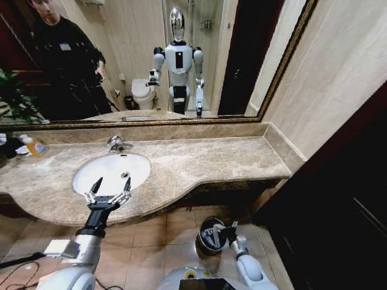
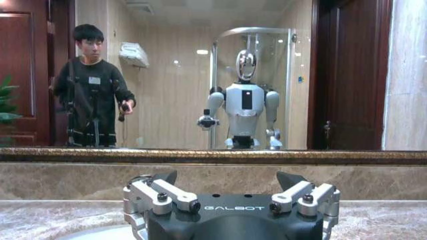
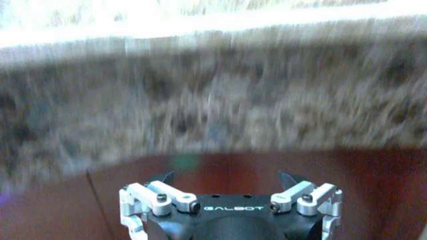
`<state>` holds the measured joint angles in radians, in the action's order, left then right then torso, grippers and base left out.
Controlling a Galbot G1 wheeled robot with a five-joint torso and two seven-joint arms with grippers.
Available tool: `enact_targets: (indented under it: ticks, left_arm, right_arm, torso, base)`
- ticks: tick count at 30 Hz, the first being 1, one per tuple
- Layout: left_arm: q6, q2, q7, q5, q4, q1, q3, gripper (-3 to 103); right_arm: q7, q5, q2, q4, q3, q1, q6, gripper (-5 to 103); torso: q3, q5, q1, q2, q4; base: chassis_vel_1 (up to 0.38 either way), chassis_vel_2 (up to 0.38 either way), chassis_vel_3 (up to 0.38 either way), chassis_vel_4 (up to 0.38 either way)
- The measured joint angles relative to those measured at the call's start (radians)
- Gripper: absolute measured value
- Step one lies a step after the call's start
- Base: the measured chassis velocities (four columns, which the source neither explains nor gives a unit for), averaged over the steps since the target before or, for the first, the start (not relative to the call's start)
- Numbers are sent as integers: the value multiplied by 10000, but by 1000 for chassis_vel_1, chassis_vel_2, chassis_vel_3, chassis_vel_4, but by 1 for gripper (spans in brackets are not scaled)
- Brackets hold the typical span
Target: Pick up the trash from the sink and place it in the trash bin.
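Note:
The sink (image 1: 106, 166) is a white oval basin with a chrome faucet (image 1: 118, 144), and I see just its drain inside. The trash bin is in view. My left gripper (image 1: 109, 191) hovers open over the basin's near rim with nothing between its fingers. In the left wrist view the left gripper (image 2: 227, 177) faces the mirror, spread wide. The trash bin (image 1: 207, 237), small, round and black with a metal rim, stands on the floor below the counter. My right gripper (image 1: 228, 231) hangs at the bin's right rim. The right wrist view shows the right gripper (image 3: 227, 176) open and empty.
The beige marble counter (image 1: 211, 160) runs right from the sink to a tiled wall. A bottle with an orange label (image 1: 36, 147) stands at its far left. A wide mirror (image 1: 181, 60) backs the counter. A dark door (image 1: 344, 193) closes the right side.

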<state>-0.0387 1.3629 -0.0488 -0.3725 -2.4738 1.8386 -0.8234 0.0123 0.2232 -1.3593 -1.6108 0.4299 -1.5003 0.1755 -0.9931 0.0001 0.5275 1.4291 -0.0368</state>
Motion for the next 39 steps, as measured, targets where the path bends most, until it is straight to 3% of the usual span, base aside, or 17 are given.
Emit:
enact_targets:
  ticks: [9,16,19,26,32,39]
  left_arm:
    - [0,0,0,0,0,0,-1,100]
    - [0,0,0,0,0,0,0,100]
    - [0,0,0,0,0,0,0,100]
    - [0,1,0,0,0,0,-1,100]
    - [0,1,0,0,0,0,0,100]
    - [0,1,0,0,0,0,0,100]
  right_arm:
    - [-77,602,114,-3366,611,-1055,-872,100]
    - [-139,661,115,-4592,910,-1237,-1143,100]
    - [-156,725,243,-5873,1038,-1403,-1674,100]
    - [-158,614,293,-6383,1018,-1303,-1999,100]
    - [-646,543,250,-5966,945,-643,-2145,100]
    - [-488,761,458,-5478,1280,-238,-2185,100]
  torso:
    - [0,-1,0,0,0]
    - [0,0,0,0,0]
    - [0,-2,0,0,0]
    - [0,-1,0,1,0]
    - [0,0,0,0,0]
    - [0,0,0,0,0]
  base:
    - [0,0,0,0]
    - [0,0,0,0]
    - [0,0,0,0]
    - [0,0,0,0]
    - [0,0,0,0]
    - [0,0,0,0]
